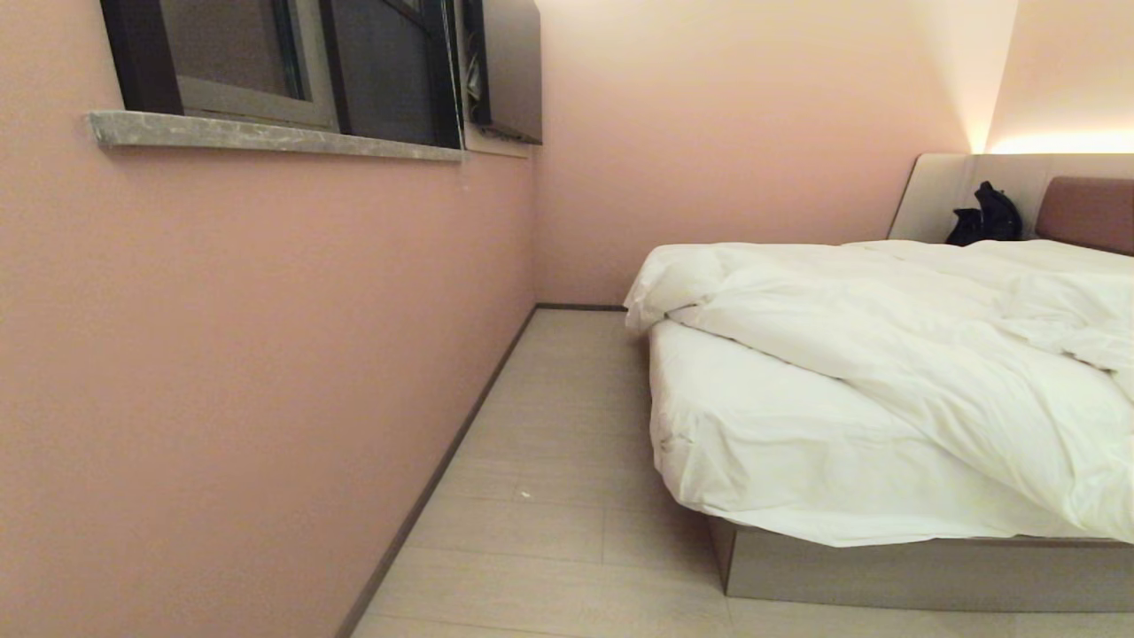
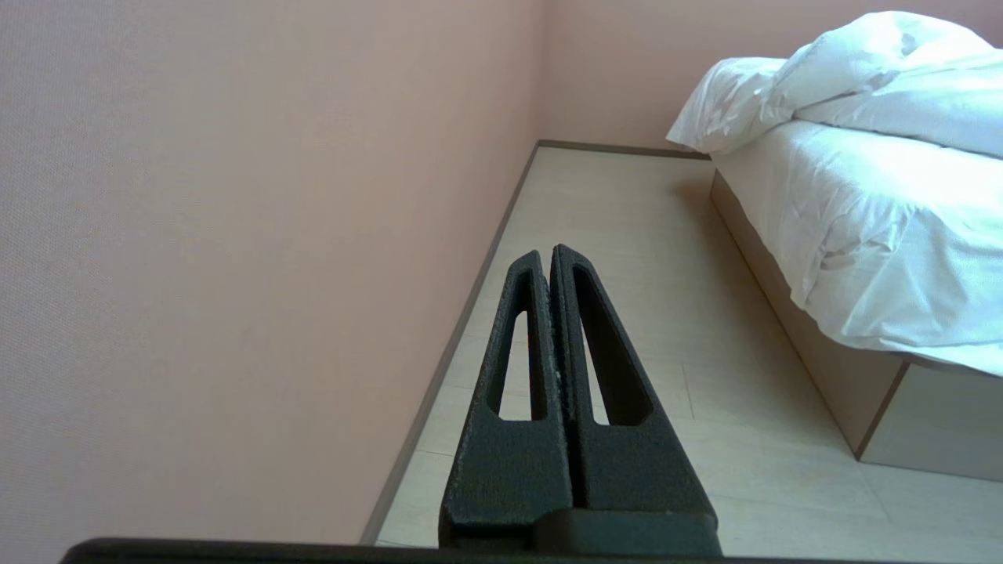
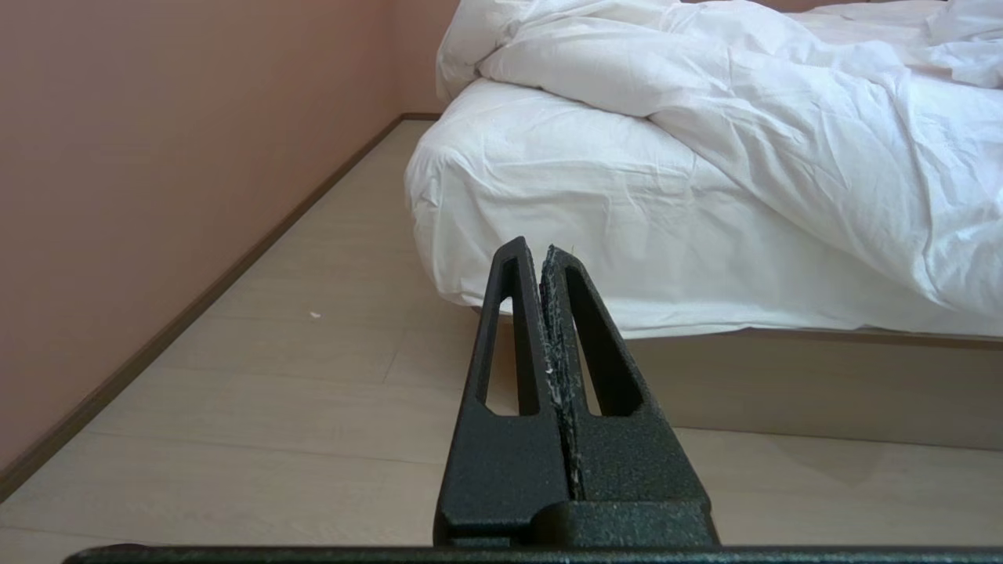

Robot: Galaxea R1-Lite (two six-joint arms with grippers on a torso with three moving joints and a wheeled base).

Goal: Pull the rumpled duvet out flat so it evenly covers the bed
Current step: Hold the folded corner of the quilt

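The duvet (image 1: 895,328) lies bunched on the bed (image 1: 886,567), its near corner uncovered. The left gripper (image 2: 548,254) and right gripper (image 3: 541,251) – both closed, empty – hang above the floor (image 1: 549,496).

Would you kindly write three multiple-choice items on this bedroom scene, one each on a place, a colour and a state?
1. Where does the duvet lie on the bed?
A. Bunched back, leaving the near corner of the mattress bare
B. Spread flat over the whole mattress
C. On the floor

2. What colour is the wall under the window?
A. Blue
B. Pink
C. Green

3. How do the left tool and right tool stand?
A. Both open
B. Both shut on the duvet
C. Both shut, holding nothing

Answers: 1 A, its rumpled edge runs slantwise across the mattress; 2 B, the wall is plainly pink; 3 C, each pair of fingers meets over bare floor.
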